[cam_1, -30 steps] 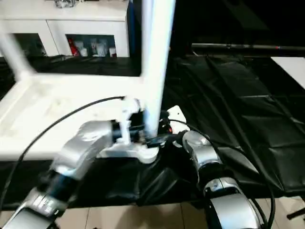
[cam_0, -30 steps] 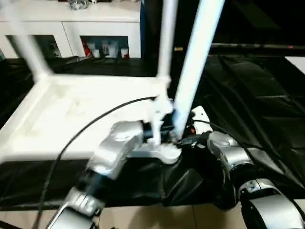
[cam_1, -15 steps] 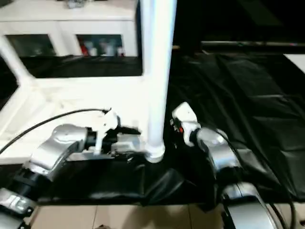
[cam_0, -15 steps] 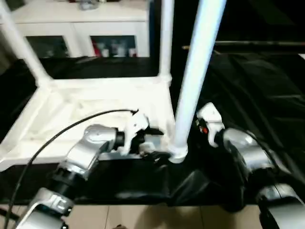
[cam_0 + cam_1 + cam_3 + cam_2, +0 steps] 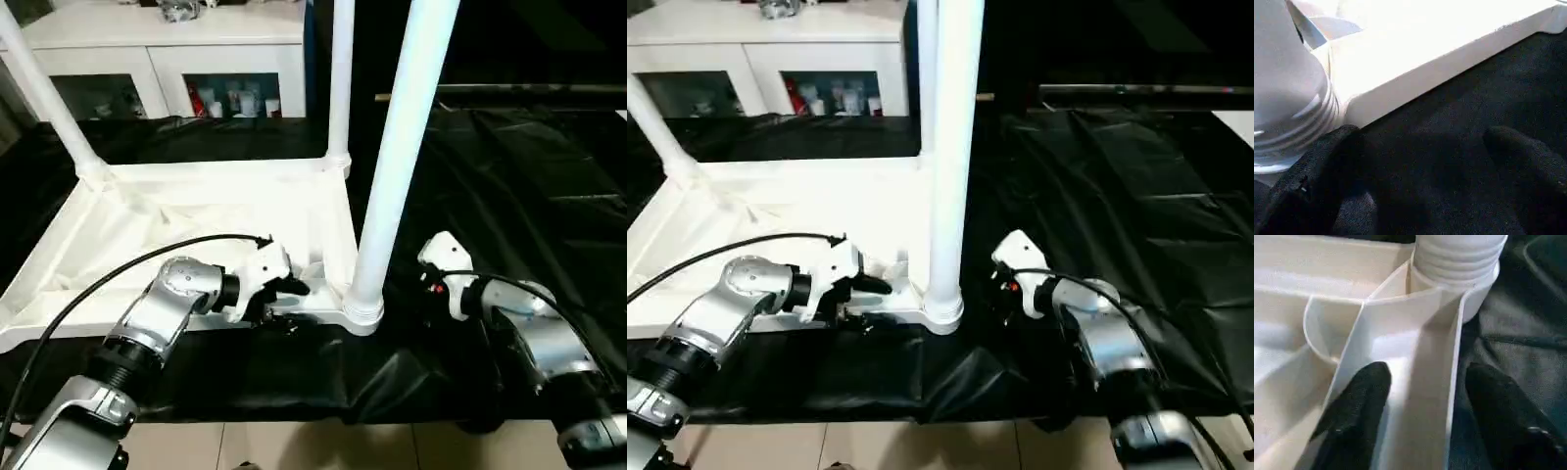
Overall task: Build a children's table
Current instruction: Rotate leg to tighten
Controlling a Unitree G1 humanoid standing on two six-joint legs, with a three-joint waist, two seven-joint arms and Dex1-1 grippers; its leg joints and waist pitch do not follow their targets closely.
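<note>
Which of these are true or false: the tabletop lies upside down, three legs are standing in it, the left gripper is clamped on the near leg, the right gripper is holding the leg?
1. The tabletop lies underside up on the black-draped table. True.
2. Three legs stand in its corners. True: near leg, two far legs.
3. The left gripper is clamped on the near leg. False: open, straddling the tabletop's rim wall.
4. The right gripper holds the leg. False: open, empty, beside it.
</note>
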